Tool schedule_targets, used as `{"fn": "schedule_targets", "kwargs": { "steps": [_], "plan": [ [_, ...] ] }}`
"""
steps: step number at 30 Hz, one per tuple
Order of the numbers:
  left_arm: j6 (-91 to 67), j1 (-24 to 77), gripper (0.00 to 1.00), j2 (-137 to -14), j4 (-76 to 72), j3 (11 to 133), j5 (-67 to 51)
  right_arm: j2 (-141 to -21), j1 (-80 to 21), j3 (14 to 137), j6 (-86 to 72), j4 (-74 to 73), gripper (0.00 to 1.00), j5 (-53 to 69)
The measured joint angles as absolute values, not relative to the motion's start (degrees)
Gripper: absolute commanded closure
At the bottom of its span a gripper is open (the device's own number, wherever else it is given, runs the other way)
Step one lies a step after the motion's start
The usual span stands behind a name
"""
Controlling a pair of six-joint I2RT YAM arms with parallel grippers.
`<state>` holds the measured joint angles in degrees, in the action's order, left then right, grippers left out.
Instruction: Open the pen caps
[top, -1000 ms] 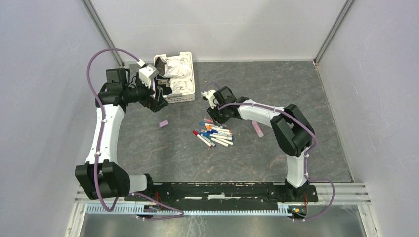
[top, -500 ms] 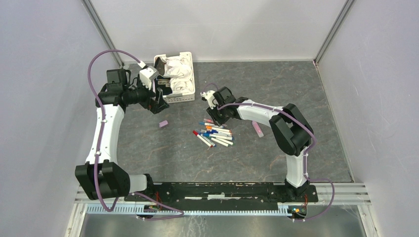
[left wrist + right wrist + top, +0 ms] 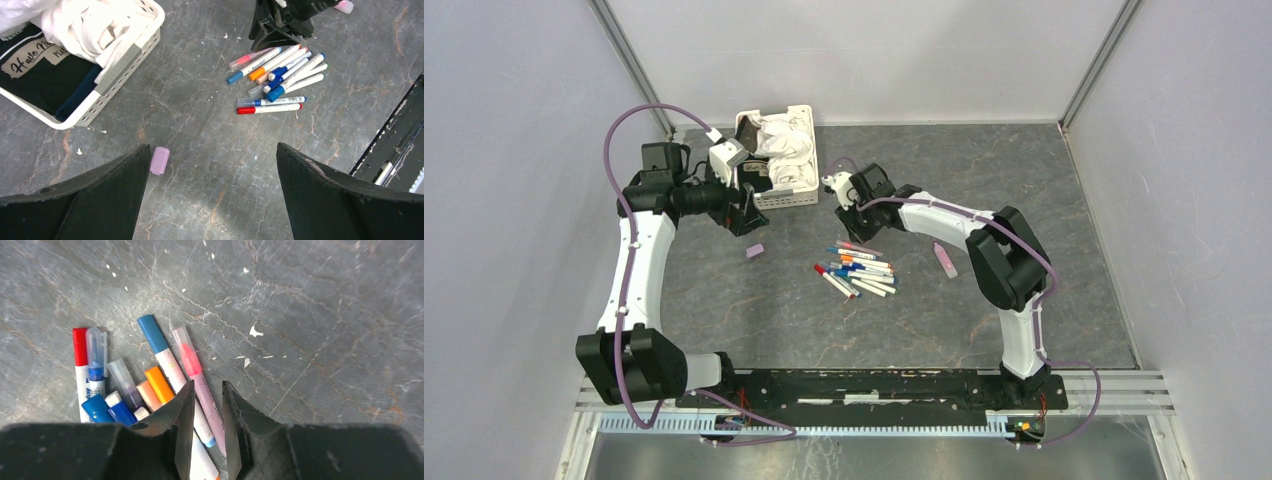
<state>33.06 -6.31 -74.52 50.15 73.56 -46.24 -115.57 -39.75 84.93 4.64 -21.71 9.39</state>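
Two arms share the grey surface. The left gripper hangs wide apart and empty, the white basket just ahead, likely waiting to help. The right gripper hovers with jaws narrowed, lined over the pink pen. The pens lie heaped beneath it, with the pen caps not yet pulled.

Left arm extended forward, left gripper angled downward, fingers spread fully apart. Right arm stretched forward and leftward, right gripper facing down, fingers separated by a narrow gap.
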Motion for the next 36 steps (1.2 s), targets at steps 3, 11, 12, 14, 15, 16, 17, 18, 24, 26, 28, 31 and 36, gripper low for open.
{"fn": "schedule_targets", "kwargs": {
  "steps": [3, 11, 12, 14, 15, 16, 17, 18, 24, 26, 28, 31, 36],
  "plan": [
    [33.2, -6.3, 0.00, -74.5, 50.8, 73.6, -46.2, -117.0, -39.7, 84.0, 4.7, -21.6, 0.62, 9.4],
    [33.2, -6.3, 0.00, -74.5, 50.9, 73.6, -46.4, -117.0, -39.7, 80.1, 5.0, -19.9, 0.63, 9.1],
    [33.2, -6.3, 0.00, -74.5, 50.9, 73.6, -46.6, -116.8, -39.7, 79.6, 5.0, -19.4, 0.63, 9.0],
    [33.3, -6.3, 0.00, -74.5, 51.0, 73.6, -46.7, -116.3, -39.7, 78.5, 5.0, -18.1, 0.64, 8.9],
    [33.4, -6.3, 0.00, -74.5, 51.0, 73.6, -46.7, -116.0, -39.7, 78.0, 5.1, -17.5, 0.65, 8.8],
    [33.6, -6.3, 0.00, -74.5, 51.1, 73.6, -46.7, -115.7, -39.7, 77.4, 5.1, -16.9, 0.66, 8.7],
    [34.2, -6.3, 0.00, -74.5, 51.3, 73.6, -46.9, -115.2, -39.7, 76.3, 5.1, -15.8, 0.69, 8.5],
    [34.7, -6.3, 0.00, -74.5, 51.4, 73.6, -47.1, -114.7, -39.7, 75.3, 5.2, -14.9, 0.72, 8.4],
    [40.4, -6.3, 0.00, -74.5, 55.3, 73.5, -49.6, -112.7, -39.7, 72.2, 5.6, -12.9, 1.00, 8.4],
    [43.5, -6.2, 0.00, -74.5, 56.9, 73.1, -50.8, -112.7, -39.7, 72.5, 5.7, -13.6, 1.00, 8.4],
    [46.8, -5.8, 0.00, -74.5, 58.5, 72.3, -51.8, -112.7, -39.7, 73.8, 5.9, -16.3, 1.00, 8.8],
    [51.5, -4.3, 0.00, -74.7, 60.2, 70.2, -53.0, -112.7, -39.7, 77.4, 6.1, -20.8, 1.00, 10.6],
    [57.9, 0.4, 0.00, -76.5, 62.1, 67.6, -53.1, -111.0, -39.7, 83.7, 6.3, -24.6, 1.00, 16.2]
  ]
}}
